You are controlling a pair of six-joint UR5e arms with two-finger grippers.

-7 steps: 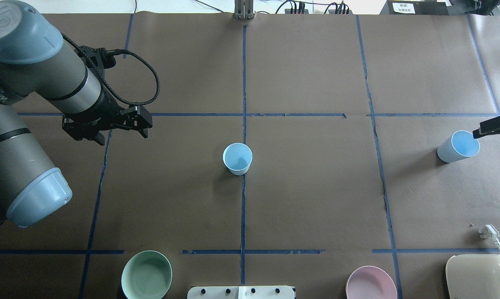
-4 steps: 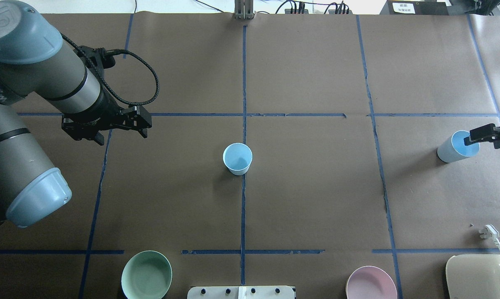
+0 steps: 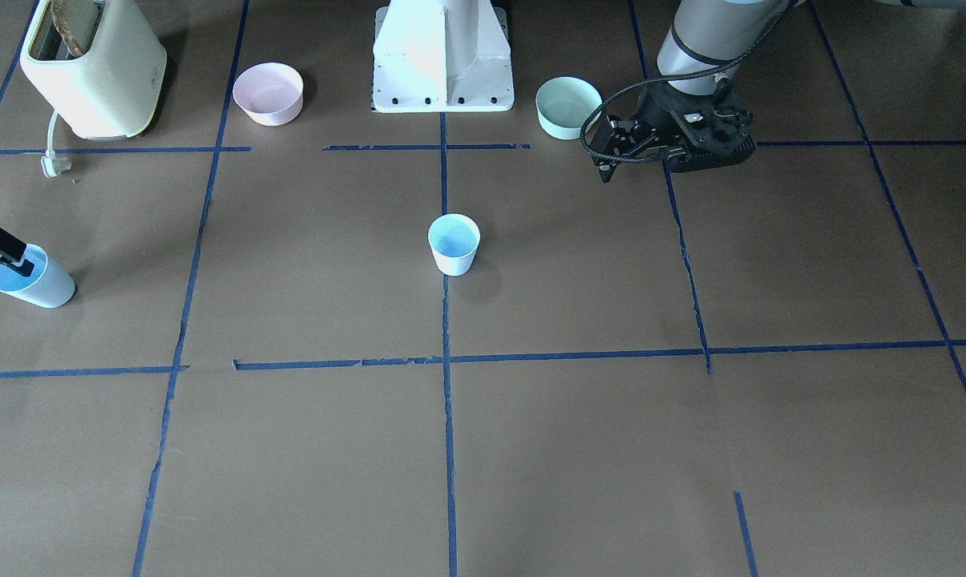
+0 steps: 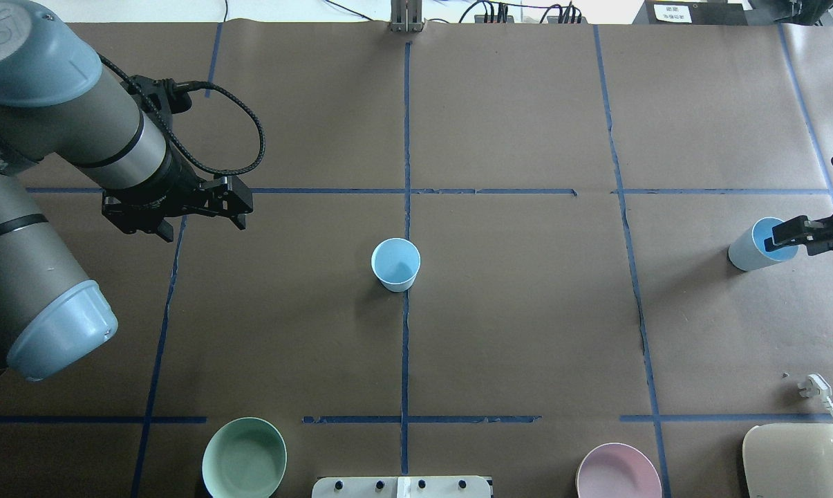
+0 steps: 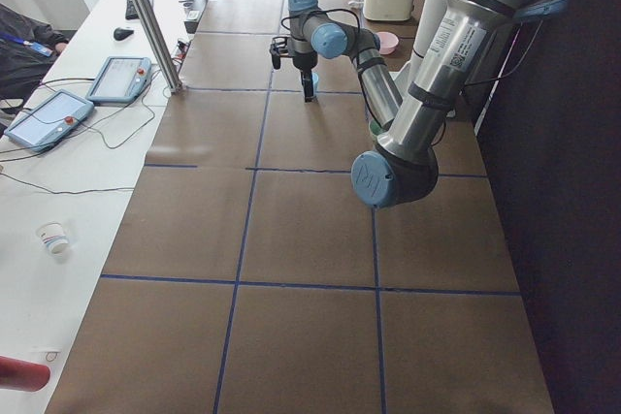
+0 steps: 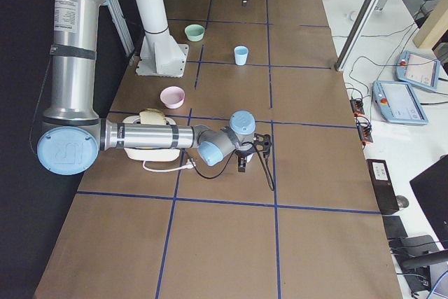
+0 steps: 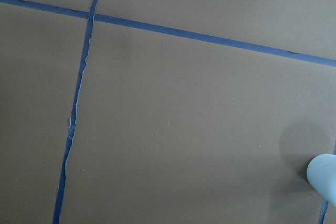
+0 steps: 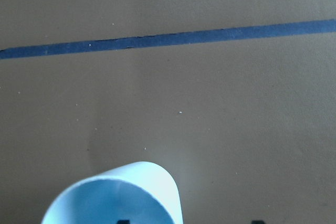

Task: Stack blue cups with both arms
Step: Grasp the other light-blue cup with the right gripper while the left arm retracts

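The bench [image 4: 527, 332] is covered in matte brown paper, marked into large squares by strips of blue tape [image 4: 406, 138] with frayed edges. Two grey metal arms work over it. Two small tapered plastic cups, pale blue outside and brighter blue inside, stand on the paper. The right gripper [image 4: 789, 234] hangs over the outer blue cup [image 4: 746, 253]. Its jaws are apart, and the right wrist view shows one black fingertip inside the mouth and the other outside the wall, so the rim sits between them without being squeezed. The left gripper [image 4: 204, 229] hangs above bare paper with its jaws spread wide and nothing between them. The central blue cup [image 4: 395, 264] stands on a tape line well off to that gripper's right, and shows only as a pale corner in the left wrist view. There are two bowls, both smooth and round. The mint-green bowl [image 4: 244, 458] lies back toward the robot from the left gripper, and the pink bowl [image 4: 618, 472] lies back toward the robot from the right gripper. One glossy cream toaster [image 3: 94, 68] sits near the pink bowl, with its white plug [image 4: 813, 384] loose on the paper. The left arm's light-blue joint cap [image 4: 22, 55] bears a raised "UR" mark; the lettering along its sleeve is too small to read.
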